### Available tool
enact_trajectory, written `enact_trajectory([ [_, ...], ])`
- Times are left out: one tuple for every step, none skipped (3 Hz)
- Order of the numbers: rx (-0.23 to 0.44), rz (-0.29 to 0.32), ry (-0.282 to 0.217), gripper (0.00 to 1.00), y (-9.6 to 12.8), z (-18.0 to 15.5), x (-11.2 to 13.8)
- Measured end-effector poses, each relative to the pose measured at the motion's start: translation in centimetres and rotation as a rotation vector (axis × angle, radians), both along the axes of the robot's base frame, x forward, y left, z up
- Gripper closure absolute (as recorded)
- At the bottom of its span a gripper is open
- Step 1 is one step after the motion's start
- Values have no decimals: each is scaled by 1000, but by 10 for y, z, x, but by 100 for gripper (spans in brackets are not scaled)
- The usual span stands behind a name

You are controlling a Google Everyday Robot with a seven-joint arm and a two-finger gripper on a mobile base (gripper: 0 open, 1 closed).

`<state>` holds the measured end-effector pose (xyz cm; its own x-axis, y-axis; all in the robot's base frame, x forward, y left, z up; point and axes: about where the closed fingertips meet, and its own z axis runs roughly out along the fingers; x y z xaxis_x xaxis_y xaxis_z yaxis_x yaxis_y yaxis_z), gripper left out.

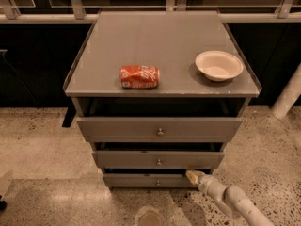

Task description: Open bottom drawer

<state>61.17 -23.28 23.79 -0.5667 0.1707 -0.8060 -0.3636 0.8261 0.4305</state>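
The grey cabinet has three drawer fronts stacked below its top. The bottom drawer (141, 180) is the narrowest and shallowest front, with a small round metal knob (157, 182) at its centre. It stands out a little from the cabinet, like the two above it. My gripper (192, 175) comes in from the lower right on a pale arm (230, 199). Its tip sits at the right end of the bottom drawer's top edge, just under the middle drawer (158, 159).
A crushed orange soda can (139, 76) and a white bowl (218, 65) sit on the cabinet top (160, 36). The top drawer (159, 129) is the widest front. A white post (288, 98) stands at the right. Speckled floor surrounds the cabinet.
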Motion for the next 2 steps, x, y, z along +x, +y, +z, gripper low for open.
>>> enact_trajectory([
  [-23,-30,14,100,-10,-13,13],
  [-35,-64,46,100,-18,-34,26],
])
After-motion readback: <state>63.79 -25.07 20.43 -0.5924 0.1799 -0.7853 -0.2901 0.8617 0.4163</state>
